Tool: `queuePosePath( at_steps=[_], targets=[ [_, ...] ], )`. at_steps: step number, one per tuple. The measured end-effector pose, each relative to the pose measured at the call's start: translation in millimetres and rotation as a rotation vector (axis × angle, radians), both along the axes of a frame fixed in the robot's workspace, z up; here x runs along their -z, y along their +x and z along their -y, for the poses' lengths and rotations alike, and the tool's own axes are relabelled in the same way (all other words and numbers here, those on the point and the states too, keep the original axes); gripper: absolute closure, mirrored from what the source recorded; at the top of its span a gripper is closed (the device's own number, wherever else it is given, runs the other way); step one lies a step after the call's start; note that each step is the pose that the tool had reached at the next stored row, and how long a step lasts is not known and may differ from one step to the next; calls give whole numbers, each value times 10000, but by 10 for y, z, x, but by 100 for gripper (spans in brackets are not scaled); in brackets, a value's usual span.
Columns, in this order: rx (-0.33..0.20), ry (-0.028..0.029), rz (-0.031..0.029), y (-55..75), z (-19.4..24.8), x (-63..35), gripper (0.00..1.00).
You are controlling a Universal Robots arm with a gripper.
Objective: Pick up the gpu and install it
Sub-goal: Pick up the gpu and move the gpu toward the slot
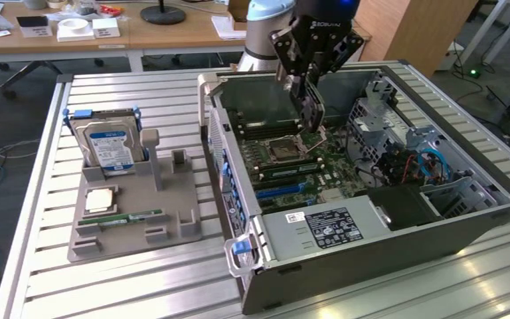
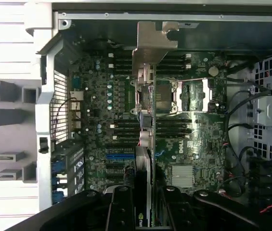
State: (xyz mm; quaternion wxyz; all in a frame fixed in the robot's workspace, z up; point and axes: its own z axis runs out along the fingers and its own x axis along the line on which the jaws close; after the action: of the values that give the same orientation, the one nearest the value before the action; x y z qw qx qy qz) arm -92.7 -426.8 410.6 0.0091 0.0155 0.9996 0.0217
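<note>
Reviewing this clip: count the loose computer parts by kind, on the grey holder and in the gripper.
Hard drive: 1, upright in the grey holder
CPU chip: 1, flat on the holder
RAM stick: 1, flat on the holder
GPU: 1, held by the gripper over the open computer case
Total: 4

The exterior view stands off the table, raised and tilted down. It takes in the whole open computer case on the exterior view's right, with office desks behind. The wrist view looks straight down from close above, along the gripper and the edge-on gpu, into the case. Both views share the motherboard, its CPU socket and the grey holder beside the case.
</note>
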Motion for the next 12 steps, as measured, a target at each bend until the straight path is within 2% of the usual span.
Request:
queuePosePath(
  at_steps=[12],
  targets=[
    [-1, 1, 0, 442, 0, 0, 74]
  ],
)
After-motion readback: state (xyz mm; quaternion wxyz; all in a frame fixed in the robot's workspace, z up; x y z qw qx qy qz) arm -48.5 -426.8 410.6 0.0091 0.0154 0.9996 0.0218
